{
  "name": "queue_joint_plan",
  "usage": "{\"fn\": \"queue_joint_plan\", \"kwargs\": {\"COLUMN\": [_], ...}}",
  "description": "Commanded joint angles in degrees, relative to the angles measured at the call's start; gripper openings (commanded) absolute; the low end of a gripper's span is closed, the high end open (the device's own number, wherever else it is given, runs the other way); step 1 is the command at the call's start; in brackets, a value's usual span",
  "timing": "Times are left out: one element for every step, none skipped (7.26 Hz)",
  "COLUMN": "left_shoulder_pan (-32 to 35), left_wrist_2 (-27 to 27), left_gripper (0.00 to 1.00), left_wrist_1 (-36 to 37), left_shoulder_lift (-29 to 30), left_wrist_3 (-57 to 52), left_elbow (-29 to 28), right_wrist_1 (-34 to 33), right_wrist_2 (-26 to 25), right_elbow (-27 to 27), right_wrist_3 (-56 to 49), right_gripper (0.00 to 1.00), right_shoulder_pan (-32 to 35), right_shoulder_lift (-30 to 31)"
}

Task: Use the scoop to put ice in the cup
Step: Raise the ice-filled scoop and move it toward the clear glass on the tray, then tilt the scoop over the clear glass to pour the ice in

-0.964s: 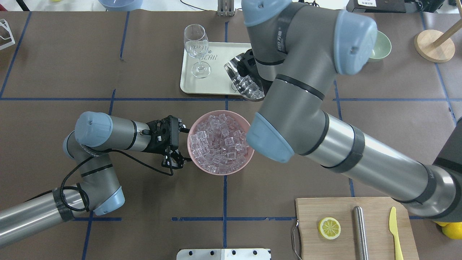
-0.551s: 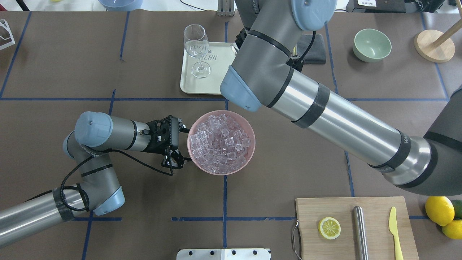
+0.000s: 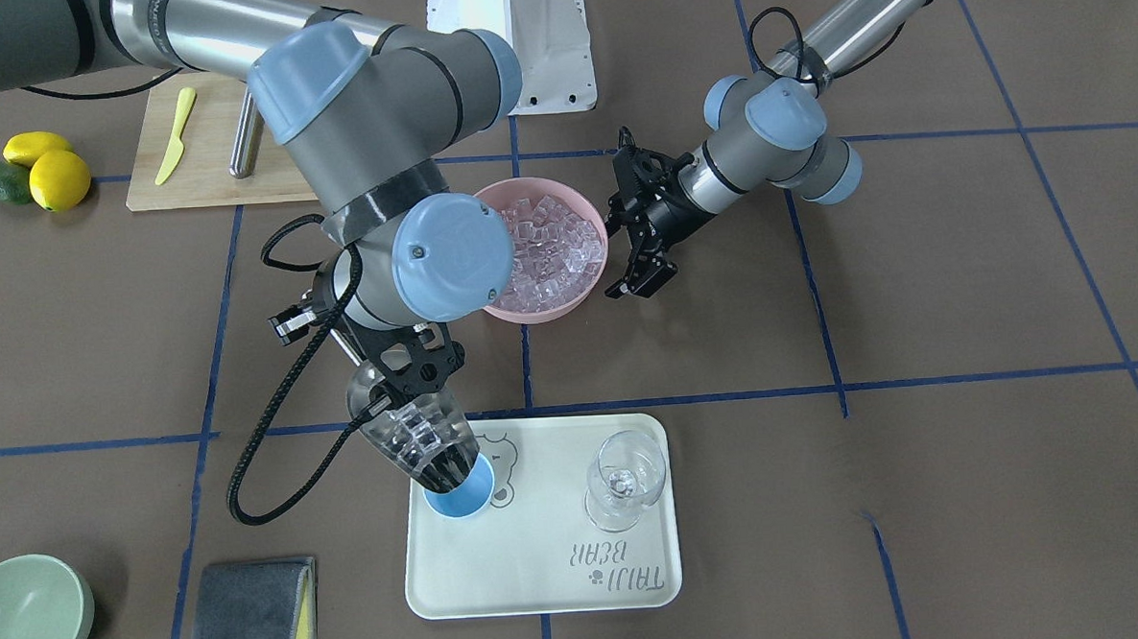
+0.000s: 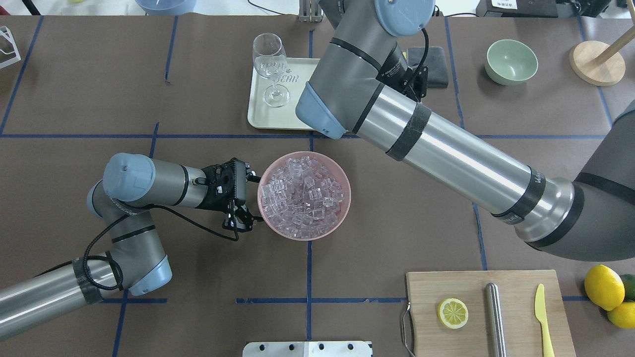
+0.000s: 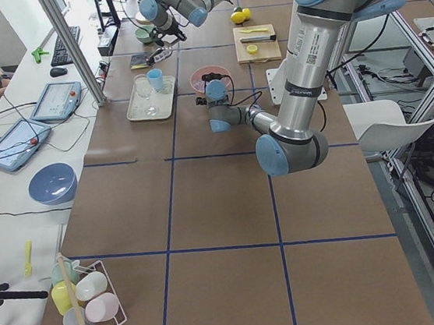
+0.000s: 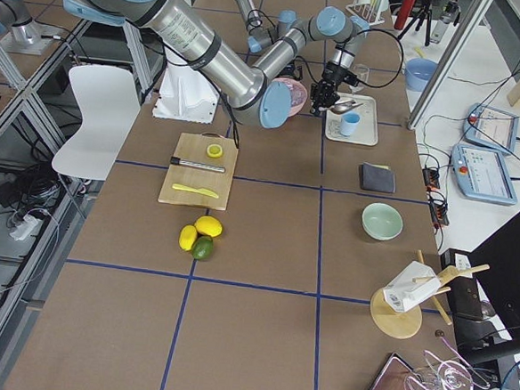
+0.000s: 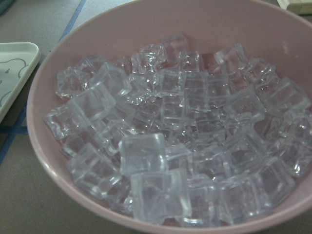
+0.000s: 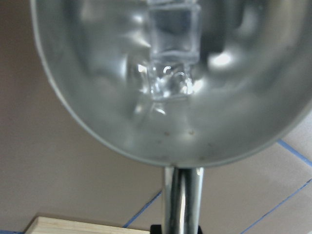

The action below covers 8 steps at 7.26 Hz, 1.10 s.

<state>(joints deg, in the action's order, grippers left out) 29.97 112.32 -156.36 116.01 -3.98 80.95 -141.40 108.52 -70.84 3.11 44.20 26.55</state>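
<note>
Exterior front-facing: right tool (image 3: 406, 365) tight on scoop (image 3: 369, 397), ice (image 3: 416, 438) above cup (image 3: 457, 505).

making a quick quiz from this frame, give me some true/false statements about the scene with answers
1. The scoop is tilted down toward the cup. True.
2. The cup stands on the bare table. False: it stands on the tray.
3. The pink bowl is empty. False: the pink bowl is heaped with ice.
4. The wine glass stands upright on the tray. True.
5. A lemon slice lies on the wooden board. True.
</note>
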Motion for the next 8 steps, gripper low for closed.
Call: {"fn": "queue_joint_plan", "kwargs": {"left_shoulder_pan": [0.0, 0.0, 0.0, 0.0, -0.09, -0.01, 0.0, -0.09], "left_wrist_2": [0.0, 0.0, 0.0, 0.0, 0.0, 0.0, 0.0, 0.0], "left_gripper": [1.0, 1.0, 1.0, 1.0, 1.0, 1.0, 1.0, 1.0], "left_wrist_1": [-0.09, -0.17, -0.44, -0.53, -0.53, -0.53, -0.53, -0.53], "left_shoulder_lift": [0.01, 0.09, 0.18, 0.18, 0.18, 0.18, 0.18, 0.18], "left_wrist_3": [0.03, 0.64, 0.82, 0.82, 0.82, 0.82, 0.82, 0.82], "left_elbow": [0.0, 0.0, 0.0, 0.0, 0.0, 0.0, 0.0, 0.0], "right_wrist_1": [-2.47, -4.31, -5.11, -5.55, -6.95, -7.57, -7.58, -7.67], "right_wrist_2": [-4.34, -6.19, -7.86, -8.84, -9.8, -10.51, -10.69, -12.09], "right_elbow": [0.44, 0.18, 0.18, 0.26, 0.09, 0.09, 0.26, 0.61], "right_wrist_3": [-3.78, -6.77, -8.02, -9.33, -10.65, -11.62, -12.07, -12.25], "right_gripper": [0.0, 0.0, 0.0, 0.0, 0.0, 0.0, 0.0, 0.0], "right_shoulder_pan": [-0.35, -0.35, -0.35, -0.52, -0.44, -0.43, -0.43, -0.43], "right_shoulder_lift": [0.08, -0.01, 0.08, 0.08, -0.53, -1.06, -1.32, -1.41]}}
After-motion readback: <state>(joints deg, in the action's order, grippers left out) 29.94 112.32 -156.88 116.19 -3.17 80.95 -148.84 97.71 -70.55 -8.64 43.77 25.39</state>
